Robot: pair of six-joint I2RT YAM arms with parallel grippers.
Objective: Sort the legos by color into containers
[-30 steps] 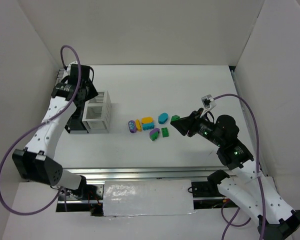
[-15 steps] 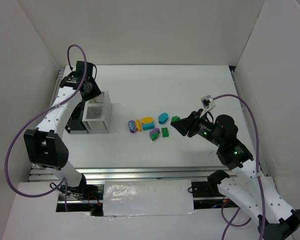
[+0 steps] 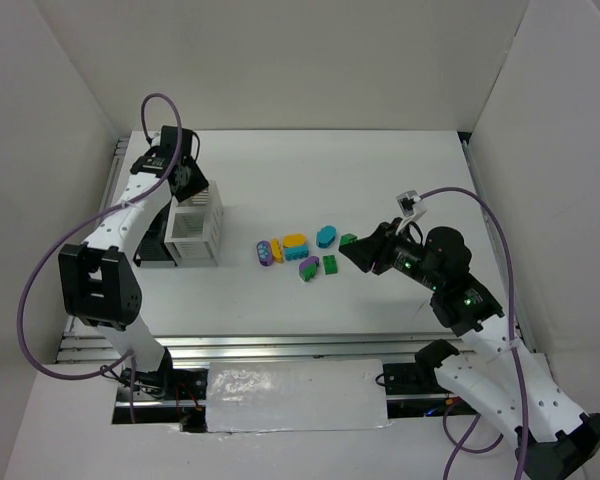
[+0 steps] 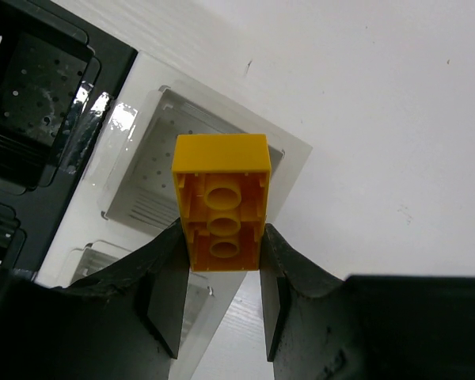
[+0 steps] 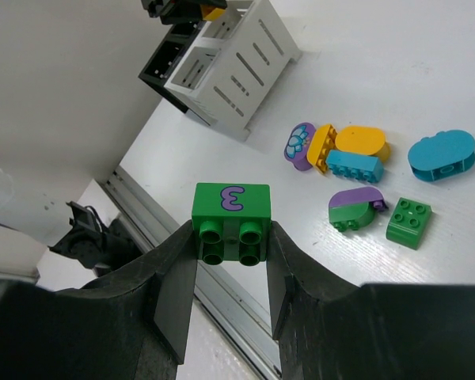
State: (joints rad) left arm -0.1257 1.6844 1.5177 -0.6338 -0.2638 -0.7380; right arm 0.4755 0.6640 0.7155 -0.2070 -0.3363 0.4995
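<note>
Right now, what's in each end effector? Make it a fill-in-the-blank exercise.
The left end effector grips a ___ brick above the white container.
The right end effector grips a ___ lego bearing a purple mark.
The loose oval brick nearest the right end effector is ___.
Missing: yellow; green; teal.

The one mark that can be read is a single purple figure, apparently a 3 seen upside down, printed in the middle of the smooth side face of the green lego (image 5: pixel 231 207).
</note>
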